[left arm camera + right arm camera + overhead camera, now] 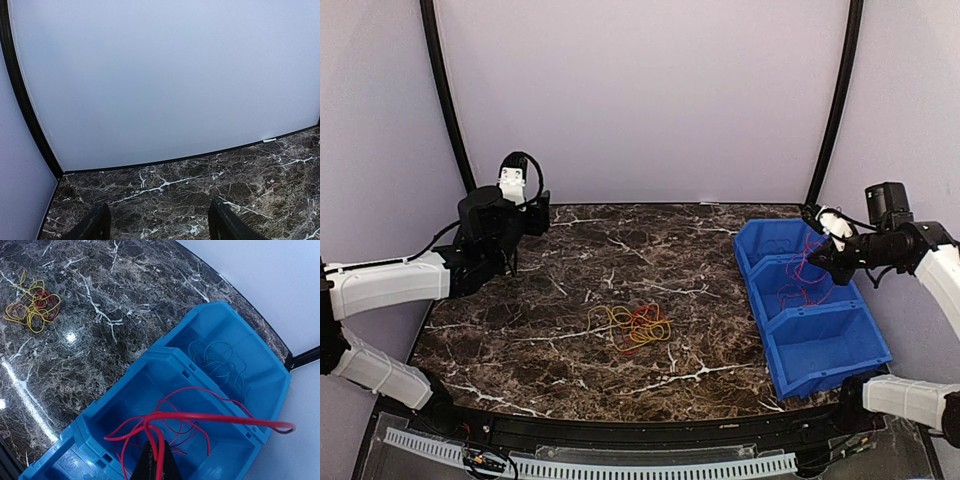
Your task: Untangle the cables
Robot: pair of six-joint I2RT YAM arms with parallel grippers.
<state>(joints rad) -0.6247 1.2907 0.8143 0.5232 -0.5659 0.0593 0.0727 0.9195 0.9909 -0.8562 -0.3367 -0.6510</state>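
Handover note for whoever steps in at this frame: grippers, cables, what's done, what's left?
Left gripper: open, empty, near the table's back-left corner.
Right gripper: shut on a red cable over the middle bin.
Blue cable: lying in the far bin.
Tangle of yellow and red cables: at table centre.
Done: blue cable separated.
Left: release the red cable, then pull the tangle apart.

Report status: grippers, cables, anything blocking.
Left gripper empty, jaws open, by back wall. Right gripper shut on red cable over middle bin. Blue cable in far bin; yellow-red tangle mid-table. Nothing blocking it.
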